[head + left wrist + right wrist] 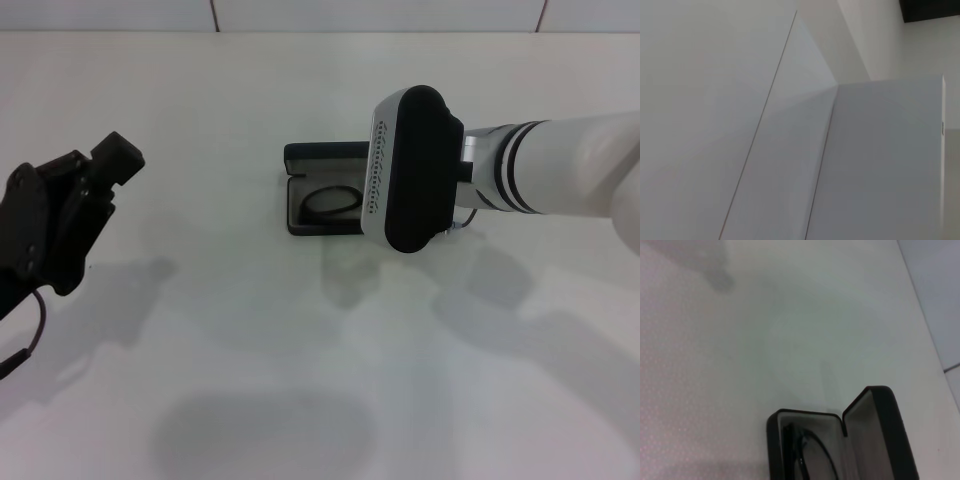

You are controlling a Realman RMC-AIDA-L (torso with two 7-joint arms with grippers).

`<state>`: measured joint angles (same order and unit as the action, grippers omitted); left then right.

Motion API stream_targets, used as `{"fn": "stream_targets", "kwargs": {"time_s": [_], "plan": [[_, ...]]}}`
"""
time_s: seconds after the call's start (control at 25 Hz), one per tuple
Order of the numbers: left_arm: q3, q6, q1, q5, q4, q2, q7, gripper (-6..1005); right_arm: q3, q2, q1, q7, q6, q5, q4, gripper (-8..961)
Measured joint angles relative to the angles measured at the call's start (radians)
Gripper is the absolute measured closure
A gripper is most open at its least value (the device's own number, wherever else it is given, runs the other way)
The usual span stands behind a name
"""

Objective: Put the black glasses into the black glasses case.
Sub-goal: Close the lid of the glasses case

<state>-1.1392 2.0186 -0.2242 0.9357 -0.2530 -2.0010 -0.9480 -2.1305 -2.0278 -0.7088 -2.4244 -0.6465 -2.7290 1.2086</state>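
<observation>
The black glasses case point(325, 158) lies open at the table's middle, its lid raised on the far side. The black glasses point(330, 201) rest inside on the grey lining. My right gripper point(412, 170) hovers just above the case's right end and hides that part of it. In the right wrist view the case point(890, 440) shows at close range, with the glasses point(810, 452) lying in its base. My left gripper point(90, 185) hangs raised at the far left, well away from the case. The left wrist view shows mostly white surfaces.
The white table point(240, 340) carries shadows of both arms in front of the case. A white wall with panel seams point(213, 15) runs along the back edge. Nothing else lies on the table.
</observation>
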Motion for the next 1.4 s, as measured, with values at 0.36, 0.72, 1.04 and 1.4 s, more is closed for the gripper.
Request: {"fn": "stream_targets", "kwargs": {"time_s": [0.36,0.72,1.04,1.4], "plan": [[-0.001,0.000,0.002,0.000,0.000,-0.001,0.000,967,0.000,0.000,0.052,-0.002,-0.002,0.021,0.054,829],[0.043,-0.001,-0.069,-0.006,-0.032,0.028,-0.025,966,0.091,0.008,0.268,0.013,0.012,0.240,0.288,830],[0.084,-0.188,-0.184,0.068,-0.213,0.080,-0.225,953,0.418,0.010,0.445,0.485,-0.285,0.985,0.348,829],[0.090,-0.511,-0.419,0.428,-0.357,0.082,-0.503,904,0.886,0.010,0.557,0.870,-0.925,1.347,-0.008,830]]}}
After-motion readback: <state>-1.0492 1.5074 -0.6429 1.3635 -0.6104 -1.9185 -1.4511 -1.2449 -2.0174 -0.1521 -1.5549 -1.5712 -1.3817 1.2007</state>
